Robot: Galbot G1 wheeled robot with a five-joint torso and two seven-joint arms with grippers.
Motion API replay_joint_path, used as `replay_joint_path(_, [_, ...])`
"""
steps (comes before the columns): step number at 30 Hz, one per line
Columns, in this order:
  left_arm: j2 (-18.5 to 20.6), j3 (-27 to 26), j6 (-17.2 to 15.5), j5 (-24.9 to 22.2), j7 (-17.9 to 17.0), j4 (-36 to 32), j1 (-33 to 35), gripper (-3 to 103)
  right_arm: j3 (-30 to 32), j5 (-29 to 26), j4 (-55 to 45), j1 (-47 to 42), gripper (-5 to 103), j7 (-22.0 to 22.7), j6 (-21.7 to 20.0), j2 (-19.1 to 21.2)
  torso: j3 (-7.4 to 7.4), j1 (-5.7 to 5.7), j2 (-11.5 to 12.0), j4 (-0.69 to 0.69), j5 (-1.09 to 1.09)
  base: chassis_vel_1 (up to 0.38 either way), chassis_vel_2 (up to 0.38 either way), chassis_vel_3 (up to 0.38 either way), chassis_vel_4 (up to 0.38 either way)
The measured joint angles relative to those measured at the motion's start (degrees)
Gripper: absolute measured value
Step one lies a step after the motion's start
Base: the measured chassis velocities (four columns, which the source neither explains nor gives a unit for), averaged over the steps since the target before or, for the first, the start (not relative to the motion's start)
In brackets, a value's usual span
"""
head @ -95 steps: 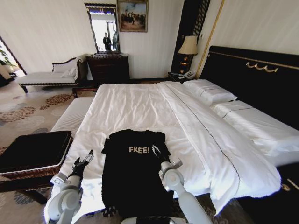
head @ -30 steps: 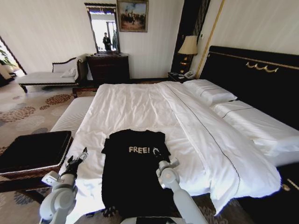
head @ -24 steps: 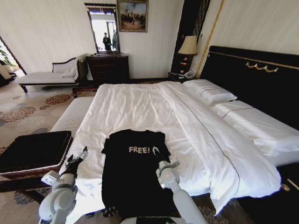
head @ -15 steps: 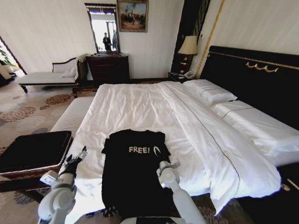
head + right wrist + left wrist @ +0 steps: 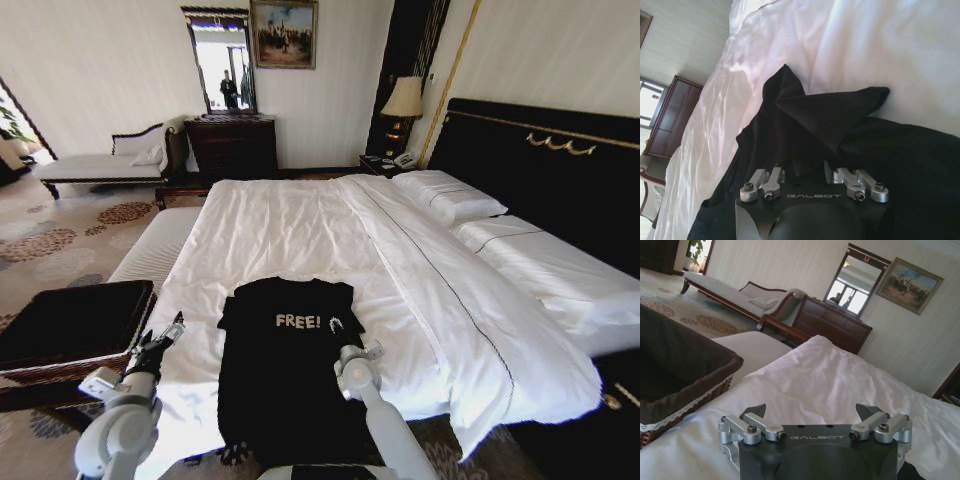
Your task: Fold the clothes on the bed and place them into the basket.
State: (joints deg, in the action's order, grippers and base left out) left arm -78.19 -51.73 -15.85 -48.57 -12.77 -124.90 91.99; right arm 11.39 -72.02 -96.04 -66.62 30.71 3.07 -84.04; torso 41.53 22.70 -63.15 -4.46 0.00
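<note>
Garment: a black short-sleeved T-shirt (image 5: 285,370) with white "FREE!" lettering is laid flat at the near end of the large white-sheeted bed (image 5: 300,230).
Left gripper (image 5: 163,335): held over the bed's near left edge, left of the T-shirt; fingers spread apart, nothing between them.
Right gripper (image 5: 337,325): down at the T-shirt's chest, right of the lettering; fingers closing, nothing gripped.
Container: a shallow brown woven basket with black fabric lining (image 5: 70,330) is seen left of the bed.

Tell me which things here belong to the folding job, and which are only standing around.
For the job: black T-shirt, bed, basket, left gripper open beside the shirt, right gripper closing on it.

Just around: bench, dresser, lamp, mirror, painting.
</note>
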Motion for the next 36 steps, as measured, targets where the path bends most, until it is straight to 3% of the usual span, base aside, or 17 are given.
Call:
replay_joint_path(7, [0.02, -0.14, 0.12, -0.22, -0.01, 0.39, 0.13, 100, 0.35, 0.46, 1.03, 0.93, 11, -0.01, 0.02, -0.33, 0.00, 0.00, 0.00, 0.00, 0.00, 0.000, 0.000, 0.000, 0.000])
replay_joint_path(12, [0.27, -0.30, 0.14, -0.54, -0.06, 0.68, -0.23, 100, 0.40, 0.94, 1.84, 1.47, 1, -0.08, 0.03, -0.30, 0.00, 0.00, 0.00, 0.00, 0.00, 0.000, 0.000, 0.000, 0.000])
replay_joint_path(22, [-0.36, -0.29, 0.14, -0.52, -0.23, 1.21, -0.76, 100, 1.89, 1.67, -3.61, 3.23, 0, 0.49, -0.09, 3.16, 0.00, -0.01, 0.00, 0.00, 0.00, 0.000, 0.000, 0.000, 0.000])
replay_joint_path(36, [-0.94, 0.57, 0.19, 0.25, -0.20, 1.87, -0.88, 100, 9.64, -1.13, 0.01, 6.81, 0, -0.70, -0.09, 7.23, 0.00, 0.00, 0.00, 0.00, 0.00, 0.000, 0.000, 0.000, 0.000])
